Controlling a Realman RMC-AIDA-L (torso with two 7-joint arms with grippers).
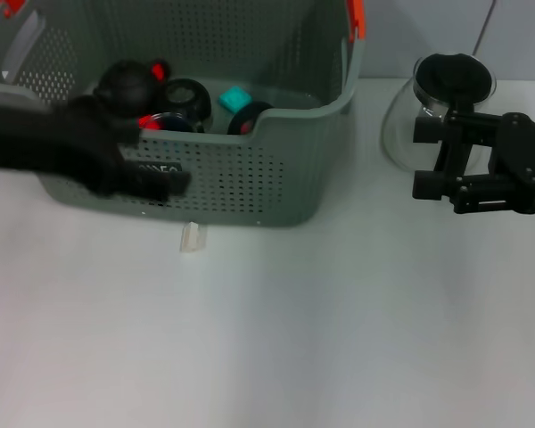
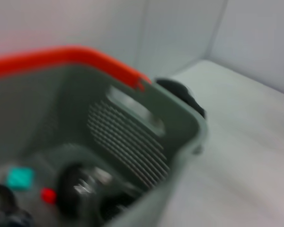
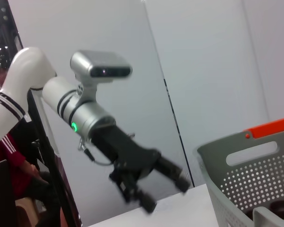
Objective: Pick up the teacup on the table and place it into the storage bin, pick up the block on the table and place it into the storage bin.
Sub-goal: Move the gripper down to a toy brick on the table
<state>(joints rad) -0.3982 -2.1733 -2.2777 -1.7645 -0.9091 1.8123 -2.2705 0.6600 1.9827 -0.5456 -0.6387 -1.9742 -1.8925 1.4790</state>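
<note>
Here the left gripper [image 1: 165, 185] reaches in from the left, its black arm held well above the desk and slanting down across the near left wall of the storage bin [image 1: 276, 192], the tip just in front of the bin's small black label; motion blur hides its fingers in the head view, and I cannot tell there whether they are apart or together; the right wrist view shows this gripper [image 3: 165, 187] from farther off, slung under a silver wrist with a green light, with its dark fingers spread apart and nothing between them. The grey-green perforated bin stands at the far left of the white desk [image 1: 339, 339], an orange handle clip [image 1: 357, 18] on its far right rim; inside lie dark round items, small red parts and a teal block [image 1: 234, 98]; the left wrist view looks down into the same bin and shows the block [image 2: 20, 178] on its floor. The right gripper [image 1: 417, 159] hangs at the right, level, pointing left, its two fingers held apart and empty, just in front of the glass pitcher [image 1: 401, 125] with its black lid. A small pale scrap [image 1: 191, 236] lies on the desk just near of the bin.
</note>
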